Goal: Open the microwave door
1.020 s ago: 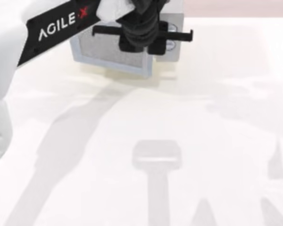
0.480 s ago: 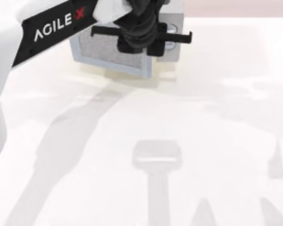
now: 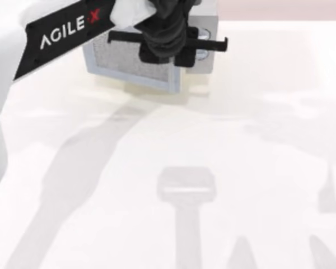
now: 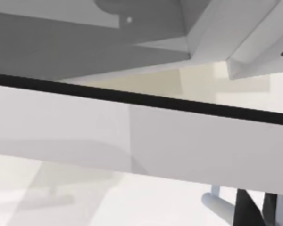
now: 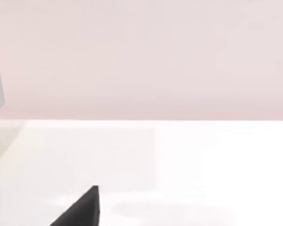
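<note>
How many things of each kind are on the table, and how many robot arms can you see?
Microwave: 1
Microwave door: 1
Round knobs: 2
Robot arms: 1, the left arm with its claw over the door
Total: 5
</note>
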`<state>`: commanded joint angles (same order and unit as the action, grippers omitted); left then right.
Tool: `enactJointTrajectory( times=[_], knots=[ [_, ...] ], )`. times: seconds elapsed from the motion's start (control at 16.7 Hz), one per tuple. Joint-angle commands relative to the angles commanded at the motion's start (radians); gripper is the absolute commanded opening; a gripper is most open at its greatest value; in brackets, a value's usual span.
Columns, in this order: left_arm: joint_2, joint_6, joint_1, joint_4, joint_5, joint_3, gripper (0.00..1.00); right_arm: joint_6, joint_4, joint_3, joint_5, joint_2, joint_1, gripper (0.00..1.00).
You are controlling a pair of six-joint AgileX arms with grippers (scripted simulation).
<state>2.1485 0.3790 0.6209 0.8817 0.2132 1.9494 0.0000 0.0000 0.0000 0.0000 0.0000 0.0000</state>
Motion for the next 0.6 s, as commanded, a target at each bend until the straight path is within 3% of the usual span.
enactJointTrajectory(
  times=[0.6],
  knots=[
    [0.003,0.004,0.007,-0.001,-0.006,0.0,0.0,0.0,0.0,0.0,0.0,0.0,0.0,1.0]
  ],
)
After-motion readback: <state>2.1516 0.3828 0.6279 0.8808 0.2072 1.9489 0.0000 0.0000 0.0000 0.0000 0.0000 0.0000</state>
